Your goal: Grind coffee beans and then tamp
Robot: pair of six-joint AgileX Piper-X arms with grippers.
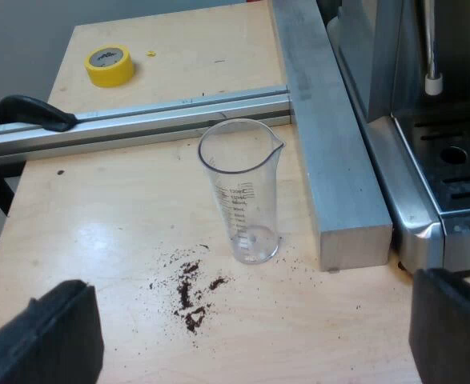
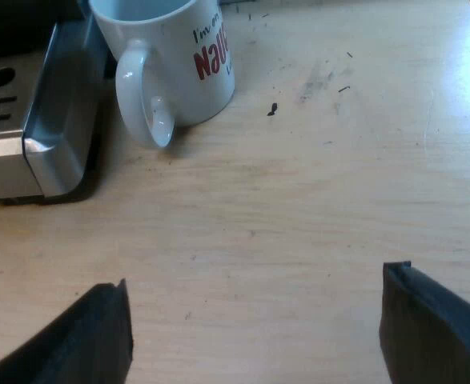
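Holds left gripper (image 1: 251, 320) wide and empty over pale wooden table (image 1: 98, 224): glass (image 1: 241, 192) upright by scattered grounds (image 1: 190, 292), near metal bar (image 1: 331, 144) and machine (image 1: 427, 200), tape (image 1: 110, 66) beyond rail (image 1: 154, 116). Holds right gripper (image 2: 259, 320) wide, empty, near mug (image 2: 178, 56) beside machine.

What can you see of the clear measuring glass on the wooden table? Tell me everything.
The clear measuring glass looks like plastic, tapering from a wide rim with a small pour spout to a narrower round base. Printed measuring lines run up its side. It stands upright and looks empty on the pale wooden table, close to the grey metal bar but apart from it, with dark coffee grounds scattered by its base.
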